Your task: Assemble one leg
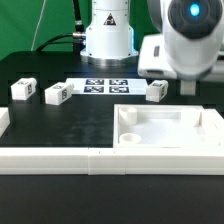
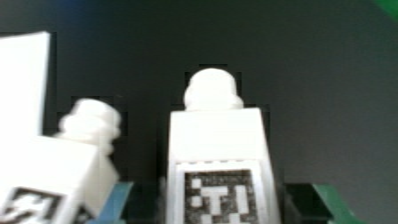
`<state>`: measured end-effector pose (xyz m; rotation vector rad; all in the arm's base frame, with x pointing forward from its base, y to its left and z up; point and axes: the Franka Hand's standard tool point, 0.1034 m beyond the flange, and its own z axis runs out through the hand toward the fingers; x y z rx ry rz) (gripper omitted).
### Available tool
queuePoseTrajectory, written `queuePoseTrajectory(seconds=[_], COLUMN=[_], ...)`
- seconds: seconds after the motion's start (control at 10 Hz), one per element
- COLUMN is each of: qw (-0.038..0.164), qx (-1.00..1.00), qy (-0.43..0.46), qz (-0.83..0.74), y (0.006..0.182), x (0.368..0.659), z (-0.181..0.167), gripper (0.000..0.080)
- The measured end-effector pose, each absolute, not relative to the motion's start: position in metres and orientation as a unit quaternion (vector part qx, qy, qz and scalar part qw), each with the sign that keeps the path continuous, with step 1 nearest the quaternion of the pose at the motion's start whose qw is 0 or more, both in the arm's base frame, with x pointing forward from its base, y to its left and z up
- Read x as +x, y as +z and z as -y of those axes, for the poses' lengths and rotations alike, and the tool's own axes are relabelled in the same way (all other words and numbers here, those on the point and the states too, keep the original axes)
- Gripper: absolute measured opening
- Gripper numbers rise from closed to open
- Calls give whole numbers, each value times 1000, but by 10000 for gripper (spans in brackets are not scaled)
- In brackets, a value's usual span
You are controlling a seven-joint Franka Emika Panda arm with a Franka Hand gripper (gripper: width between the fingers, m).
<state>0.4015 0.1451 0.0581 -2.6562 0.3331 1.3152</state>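
Between the jaws in the wrist view sits the leg (image 2: 217, 140), tag toward the camera; whether they pinch it, I cannot tell. Grasping seems in hand. Next, carry it to the tray (image 1: 175, 128), whose corner hole lies at five o'clock of the marker board (image 1: 105, 86).

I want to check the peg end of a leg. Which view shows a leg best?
The wrist view: one leg fills the frame close up, rounded peg and tag clear, a second leg beside it. The exterior view shows only three small legs on the table, pegs unreadable.
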Motion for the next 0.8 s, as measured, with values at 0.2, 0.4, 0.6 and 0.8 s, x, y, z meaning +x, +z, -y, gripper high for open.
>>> queuePoseTrajectory(seconds=[0.2,0.4,0.6,0.8], qw=[82,82,83,77], qx=[-895,-899,-930,-953], qy=[424,416,339,270], qz=[-109,-111,-118,-117], y=[76,72,67,71], x=[407,408,423,419], z=[-143,-143,-147,-147], gripper=[290,290,290,290])
